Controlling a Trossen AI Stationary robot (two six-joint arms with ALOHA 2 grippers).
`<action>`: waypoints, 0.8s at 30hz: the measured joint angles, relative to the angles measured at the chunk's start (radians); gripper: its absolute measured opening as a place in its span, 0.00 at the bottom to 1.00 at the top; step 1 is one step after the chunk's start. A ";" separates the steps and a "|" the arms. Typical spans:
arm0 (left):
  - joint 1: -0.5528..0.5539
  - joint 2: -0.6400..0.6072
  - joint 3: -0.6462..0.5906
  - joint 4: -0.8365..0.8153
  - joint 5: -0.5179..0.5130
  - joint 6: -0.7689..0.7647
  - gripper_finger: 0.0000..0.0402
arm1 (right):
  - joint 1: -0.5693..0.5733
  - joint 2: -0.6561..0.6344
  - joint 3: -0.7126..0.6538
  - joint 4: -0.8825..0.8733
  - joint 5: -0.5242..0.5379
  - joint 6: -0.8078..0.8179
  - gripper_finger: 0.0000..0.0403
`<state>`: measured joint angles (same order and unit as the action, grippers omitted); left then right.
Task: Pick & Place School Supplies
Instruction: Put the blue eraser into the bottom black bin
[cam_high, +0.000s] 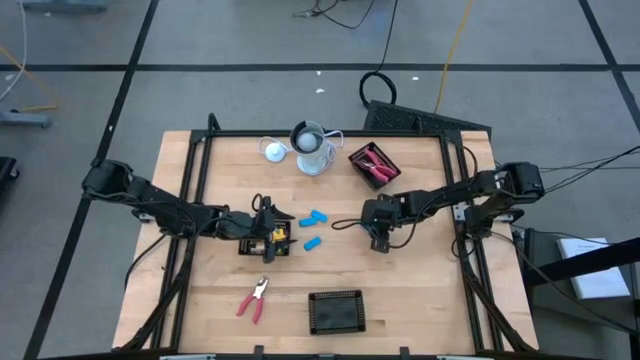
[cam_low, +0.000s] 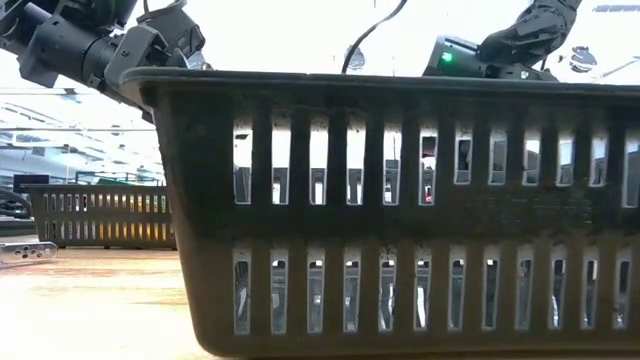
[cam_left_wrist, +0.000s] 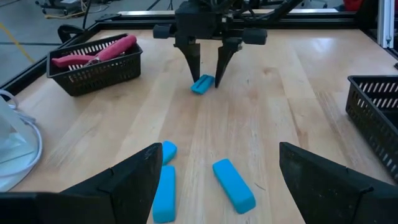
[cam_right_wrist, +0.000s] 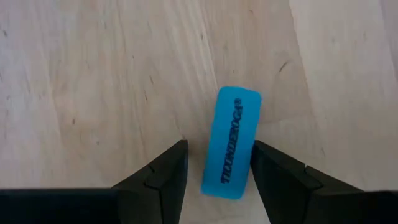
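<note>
Wooden desk (cam_high: 420, 300) surface noted. My right gripper (cam_right_wrist: 217, 163) stands with jaws apart, straddling a light-blue oblong eraser (cam_right_wrist: 231, 142) lying flat on the desk, unclamped. My left gripper (cam_left_wrist: 214, 180) jaws are wide apart; three more blue erasers (cam_left_wrist: 233, 185) lie just ahead.

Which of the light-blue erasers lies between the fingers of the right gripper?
The lone blue eraser, lying flat apart from the other three erasers. The right gripper straddles it with fingers open; the three lie nearer the left gripper.
</note>
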<state>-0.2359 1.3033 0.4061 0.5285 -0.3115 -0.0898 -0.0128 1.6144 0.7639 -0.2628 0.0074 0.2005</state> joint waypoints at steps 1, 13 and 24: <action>0.000 0.000 0.000 0.000 0.000 0.000 0.81 | 0.001 0.001 0.000 0.006 0.002 0.000 0.41; 0.000 0.000 0.000 -0.004 -0.002 0.004 0.81 | 0.092 0.003 -0.004 0.052 0.104 0.043 0.12; 0.001 0.000 0.000 -0.005 -0.004 0.013 0.81 | 0.226 -0.082 0.008 0.072 0.126 0.121 0.12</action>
<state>-0.2352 1.3033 0.4061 0.5240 -0.3153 -0.0773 0.2130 1.5320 0.7721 -0.1909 0.1337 0.3214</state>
